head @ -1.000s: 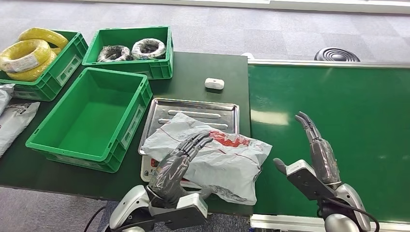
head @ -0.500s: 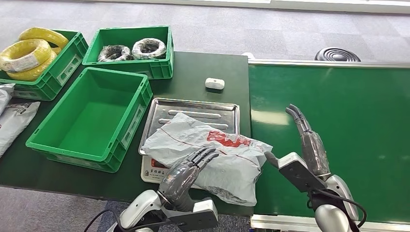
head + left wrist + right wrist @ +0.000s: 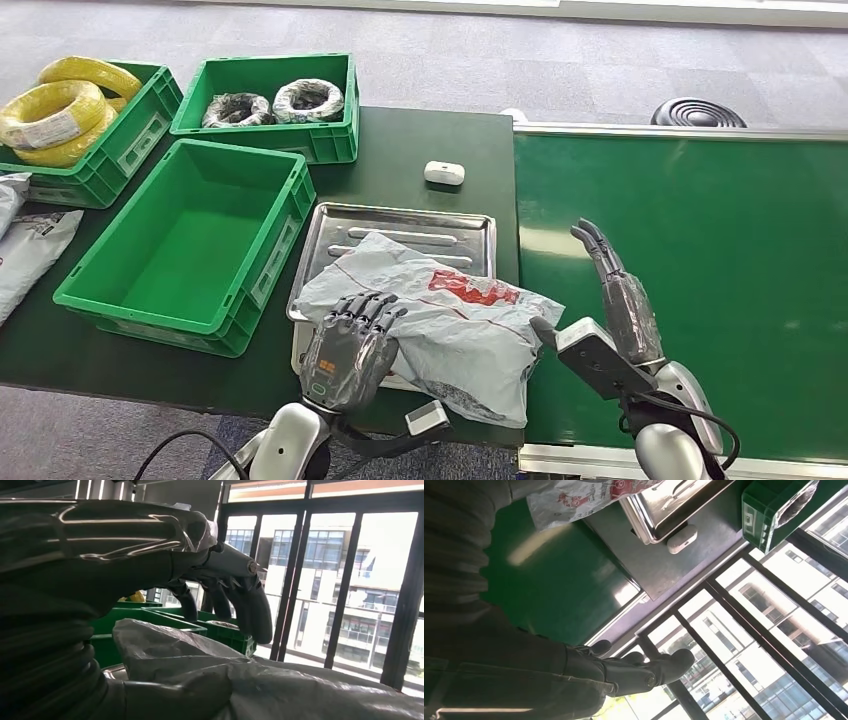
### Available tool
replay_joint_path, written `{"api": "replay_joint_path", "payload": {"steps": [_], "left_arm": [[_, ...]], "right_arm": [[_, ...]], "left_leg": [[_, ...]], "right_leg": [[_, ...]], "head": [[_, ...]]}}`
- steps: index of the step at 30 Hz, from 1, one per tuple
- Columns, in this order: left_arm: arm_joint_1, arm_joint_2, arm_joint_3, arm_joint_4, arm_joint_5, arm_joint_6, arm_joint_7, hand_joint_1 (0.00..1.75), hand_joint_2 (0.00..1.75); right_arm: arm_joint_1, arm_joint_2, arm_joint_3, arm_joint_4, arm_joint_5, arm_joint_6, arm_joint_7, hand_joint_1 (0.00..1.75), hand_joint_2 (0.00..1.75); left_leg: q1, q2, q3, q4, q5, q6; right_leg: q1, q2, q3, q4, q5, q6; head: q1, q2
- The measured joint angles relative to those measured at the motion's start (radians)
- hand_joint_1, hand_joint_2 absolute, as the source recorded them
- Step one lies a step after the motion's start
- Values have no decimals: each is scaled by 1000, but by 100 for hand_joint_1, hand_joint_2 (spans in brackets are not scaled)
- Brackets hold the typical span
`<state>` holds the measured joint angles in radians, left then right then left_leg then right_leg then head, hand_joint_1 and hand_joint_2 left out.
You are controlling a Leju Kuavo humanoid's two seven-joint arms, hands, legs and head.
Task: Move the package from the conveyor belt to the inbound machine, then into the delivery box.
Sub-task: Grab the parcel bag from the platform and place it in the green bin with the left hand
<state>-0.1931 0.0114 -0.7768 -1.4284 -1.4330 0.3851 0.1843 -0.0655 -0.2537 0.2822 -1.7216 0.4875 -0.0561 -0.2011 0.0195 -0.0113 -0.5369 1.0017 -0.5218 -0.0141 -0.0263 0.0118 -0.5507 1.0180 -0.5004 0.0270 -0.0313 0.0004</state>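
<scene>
The left hand (image 3: 349, 350) has its fingers (image 3: 365, 309) curled down onto the near edge of the grey package (image 3: 440, 318), and whether they actually grip it cannot be told; in the left wrist view the fingers (image 3: 250, 605) hang just above the crumpled bag (image 3: 260, 685). The right hand (image 3: 620, 325) stands open over the green conveyor belt (image 3: 700, 230), fingers (image 3: 600, 250) straight, holding nothing, just beside the package. The package lies across the steel tray of the inbound machine (image 3: 400, 225) on the table (image 3: 430, 135), beside the empty green delivery box (image 3: 190, 240)
</scene>
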Motion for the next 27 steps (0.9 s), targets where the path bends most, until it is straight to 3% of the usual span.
{"api": "replay_joint_path", "payload": {"steps": [4, 10, 17, 18, 21, 22, 27], "left_arm": [[14, 3, 37, 1, -7, 56, 13, 171, 175], [41, 17, 73, 6, 186, -34, -56, 175, 175], [58, 25, 79, 17, 202, -38, -61, 175, 175], [58, 26, 79, 17, 203, -38, -62, 163, 175], [60, 26, 80, 16, 231, -31, -74, 33, 175], [61, 26, 81, 13, 252, -24, -86, 0, 175], [63, 26, 83, 5, 292, -4, -109, 0, 175]], "right_arm": [[-6, 7, 11, 0, 0, 0, 1, 0, 175], [-30, 8, 24, 15, -29, -2, -11, 0, 175], [-46, 9, 37, 32, -31, -2, -12, 0, 175], [-46, 9, 38, 34, -31, -2, -12, 0, 175], [-47, 9, 42, 36, -30, -3, -12, 0, 175], [-46, 10, 42, 37, -29, -3, -12, 0, 175], [-45, 10, 43, 37, -27, -4, -11, 0, 175]], "left_leg": [[0, 0, 0, 0, 0, 0], [0, 0, 0, 0, 0, 0], [0, 0, 0, 0, 0, 0], [0, 0, 0, 0, 0, 0], [0, 0, 0, 0, 0, 0], [0, 0, 0, 0, 0, 0], [0, 0, 0, 0, 0, 0]], "right_leg": [[0, 0, 0, 0, 0, 0], [0, 0, 0, 0, 0, 0], [0, 0, 0, 0, 0, 0], [0, 0, 0, 0, 0, 0], [0, 0, 0, 0, 0, 0], [0, 0, 0, 0, 0, 0], [0, 0, 0, 0, 0, 0]], "head": [[0, 0], [0, 0], [0, 0], [0, 0], [0, 0], [0, 0], [0, 0]]}}
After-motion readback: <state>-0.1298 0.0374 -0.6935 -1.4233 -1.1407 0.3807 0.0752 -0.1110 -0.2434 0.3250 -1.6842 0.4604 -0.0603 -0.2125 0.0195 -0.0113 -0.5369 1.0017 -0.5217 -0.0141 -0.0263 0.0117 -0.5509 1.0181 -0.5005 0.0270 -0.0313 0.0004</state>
